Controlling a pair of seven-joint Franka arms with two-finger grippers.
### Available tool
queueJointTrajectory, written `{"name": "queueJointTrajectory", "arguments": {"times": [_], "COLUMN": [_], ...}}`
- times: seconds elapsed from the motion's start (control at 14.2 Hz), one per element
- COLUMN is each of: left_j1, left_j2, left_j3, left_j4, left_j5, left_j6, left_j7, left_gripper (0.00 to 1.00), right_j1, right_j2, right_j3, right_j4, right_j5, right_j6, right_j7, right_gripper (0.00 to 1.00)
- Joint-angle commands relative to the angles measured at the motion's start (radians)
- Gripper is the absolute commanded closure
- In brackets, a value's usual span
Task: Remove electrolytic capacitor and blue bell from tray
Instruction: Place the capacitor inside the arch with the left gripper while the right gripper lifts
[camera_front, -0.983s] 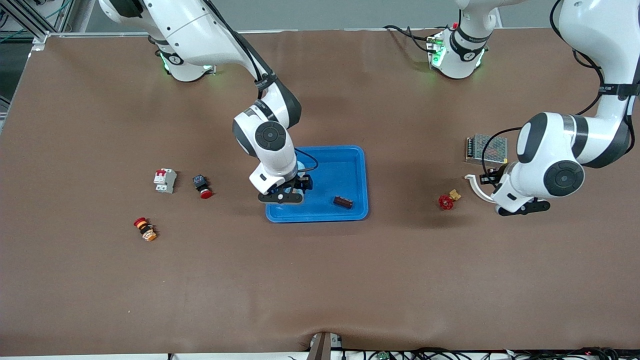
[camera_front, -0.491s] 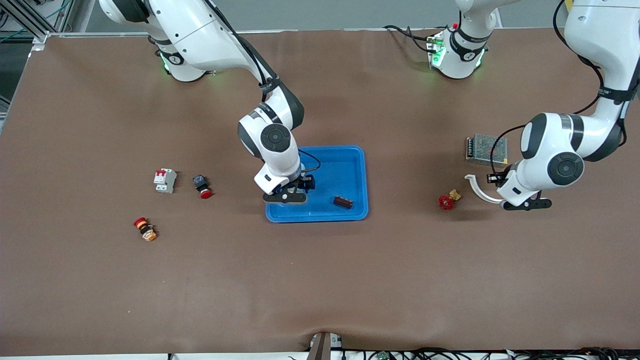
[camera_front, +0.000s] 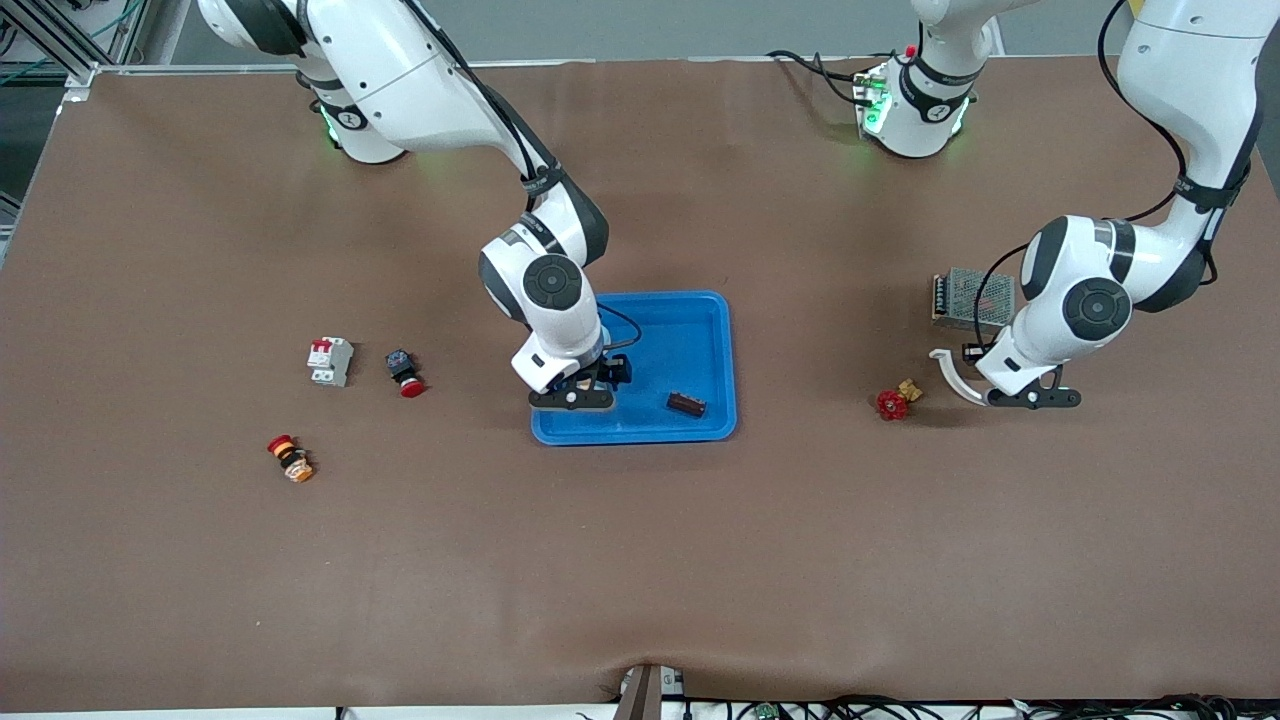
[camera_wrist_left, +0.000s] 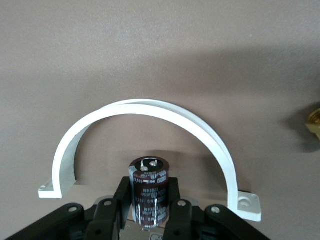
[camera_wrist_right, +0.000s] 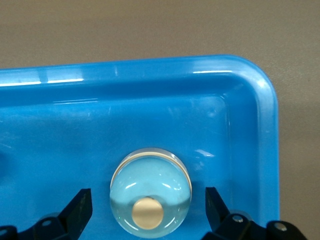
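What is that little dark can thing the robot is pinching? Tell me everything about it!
It is the capacitor, a small dark brown cylinder with pale printed lettering down its side and a black top end bearing silvery metal pieces. The left gripper has its jaws shut on the sides. It hangs just above the brown table, inside the curve of a white arch-shaped bracket, without touching that bracket.

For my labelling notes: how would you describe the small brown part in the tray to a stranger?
Find the blue tray at mid-table. The small brown block lies in its corner nearer the front camera, toward the left arm's end. It is dark and oblong, unlike the round blue bell under the right gripper.
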Motion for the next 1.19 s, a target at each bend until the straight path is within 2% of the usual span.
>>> {"name": "queueJointTrajectory", "arguments": {"times": [0.0, 0.21, 0.28, 0.35, 0.42, 0.63, 0.91, 1.12], "left_j1": [0.02, 0.02, 0.02, 0.02, 0.02, 0.02, 0.017, 0.017], "left_j2": [-0.001, 0.011, 0.011, 0.011, 0.006, -0.023, -0.084, -0.124], "left_j3": [-0.011, -0.011, -0.011, -0.011, -0.012, -0.014, -0.021, -0.07], "left_j4": [-0.019, -0.019, -0.019, -0.019, -0.019, -0.018, -0.003, 0.031], "left_j5": [0.026, 0.026, 0.024, 0.026, 0.026, 0.026, 0.018, -0.022], "left_j6": [0.033, 0.036, 0.036, 0.036, 0.034, 0.022, -0.015, -0.088], "left_j7": [0.009, 0.008, 0.006, 0.003, -0.001, -0.006, -0.001, -0.036], "left_gripper": [1.0, 1.0, 0.74, 0.2, 0.0, 0.0, 0.0, 0.0], "right_j1": [0.01, 0.01, 0.01, 0.01, 0.01, 0.01, 0.01, 0.01], "right_j2": [0.006, 0.006, 0.008, 0.006, 0.008, 0.008, 0.008, 0.008], "right_j3": [-0.008, -0.008, -0.008, -0.008, -0.008, -0.01, -0.01, -0.01], "right_j4": [0.018, 0.016, 0.016, 0.016, 0.016, 0.016, 0.016, 0.016], "right_j5": [-0.022, -0.022, -0.022, -0.022, -0.024, -0.024, -0.024, -0.024], "right_j6": [0.001, 0.002, 0.002, 0.002, 0.002, 0.002, 0.002, 0.002], "right_j7": [0.021, 0.021, 0.021, 0.021, 0.021, 0.021, 0.019, 0.019], "right_gripper": [0.0, 0.0, 0.0, 0.0, 0.0, 0.03, 0.3, 0.49]}}
